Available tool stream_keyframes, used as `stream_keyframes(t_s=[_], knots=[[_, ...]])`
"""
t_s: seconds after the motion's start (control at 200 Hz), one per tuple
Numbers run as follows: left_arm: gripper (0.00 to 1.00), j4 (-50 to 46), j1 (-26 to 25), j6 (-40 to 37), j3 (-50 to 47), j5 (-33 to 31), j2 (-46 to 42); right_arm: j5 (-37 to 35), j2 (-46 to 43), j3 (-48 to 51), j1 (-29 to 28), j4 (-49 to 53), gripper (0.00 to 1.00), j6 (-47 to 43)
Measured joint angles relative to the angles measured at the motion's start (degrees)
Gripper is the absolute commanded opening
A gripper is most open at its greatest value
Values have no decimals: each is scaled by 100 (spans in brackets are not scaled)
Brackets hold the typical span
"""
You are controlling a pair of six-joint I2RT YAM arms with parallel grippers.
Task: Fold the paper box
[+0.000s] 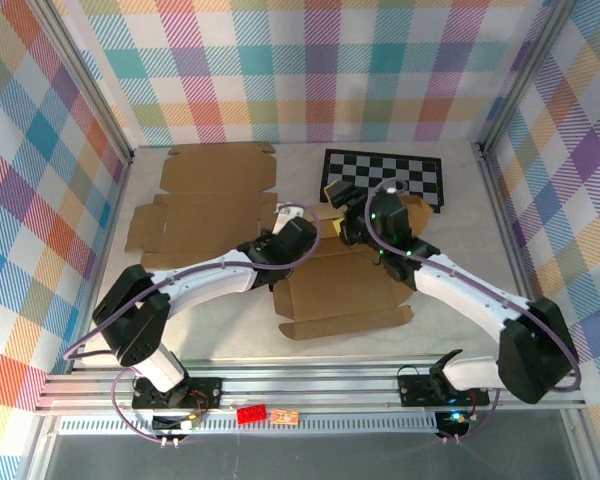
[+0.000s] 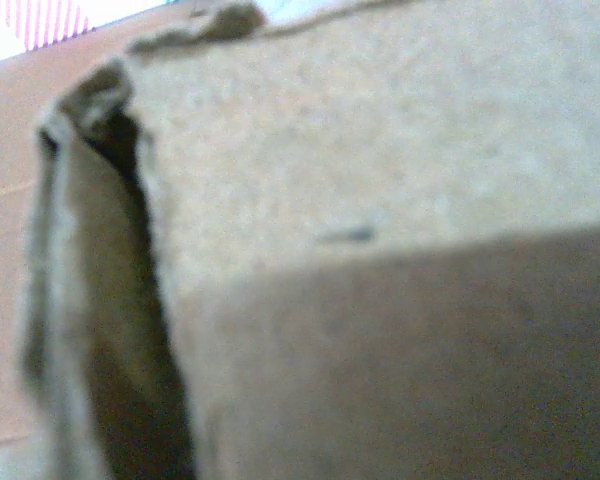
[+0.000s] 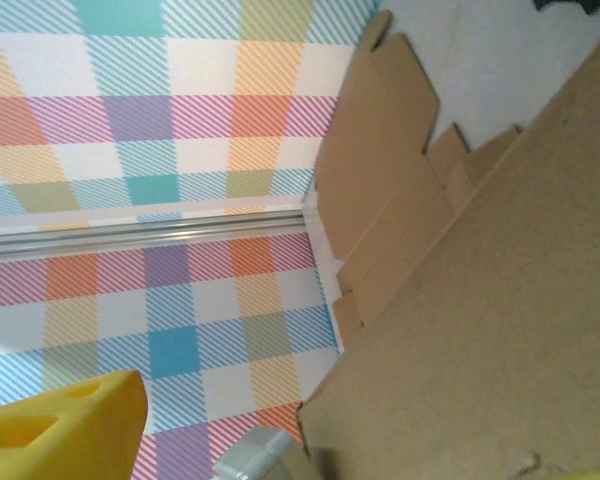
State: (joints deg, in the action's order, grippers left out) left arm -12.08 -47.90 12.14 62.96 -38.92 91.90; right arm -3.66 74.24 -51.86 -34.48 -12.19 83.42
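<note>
The left gripper (image 1: 298,238) is closed on the box (image 1: 345,290). The right gripper (image 1: 338,205) beside the box is open, so the box may flop flat.

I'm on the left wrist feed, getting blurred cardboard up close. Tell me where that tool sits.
Observer: In the top view, the left tool is at the far left corner of the paper box.
Operator: Report the right tool.
Observer: The right tool is at the box's far edge, close beside yours. Its wrist view shows its fingers apart.
Operator: List what else is out there.
Observer: A second flat cardboard blank lies far left, and a checkerboard lies far right.
</note>
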Motion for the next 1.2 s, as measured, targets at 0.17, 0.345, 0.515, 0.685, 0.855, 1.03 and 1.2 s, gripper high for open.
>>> stream_keyframes(t_s=[0.17, 0.345, 0.515, 0.685, 0.855, 1.03, 1.2], knots=[[0, -531, 404, -247, 568, 455, -393, 26, -396, -1154, 450, 1591, 86, -376], [0, -1375, 960, -433, 1106, 1174, -535, 122, -769, -1574, 1147, 2389, 81, -894], [0, -2098, 1445, -540, 1563, 1910, -498, 391, -710, -1615, 1720, 2844, 70, -1410], [0, -2522, 1744, -544, 1950, 2361, -387, 496, -697, -1589, 1797, 3152, 63, -1613], [0, -2745, 1930, -509, 2094, 2682, -321, 555, -1005, -1143, 1797, 3161, 51, -1644], [0, -3021, 2068, -422, 2365, 2918, -153, 610, -1001, -697, 1797, 3154, 49, -1593], [0, -3141, 2096, -402, 2509, 3077, -85, 566, -990, -433, 1797, 3147, 53, -1659]])
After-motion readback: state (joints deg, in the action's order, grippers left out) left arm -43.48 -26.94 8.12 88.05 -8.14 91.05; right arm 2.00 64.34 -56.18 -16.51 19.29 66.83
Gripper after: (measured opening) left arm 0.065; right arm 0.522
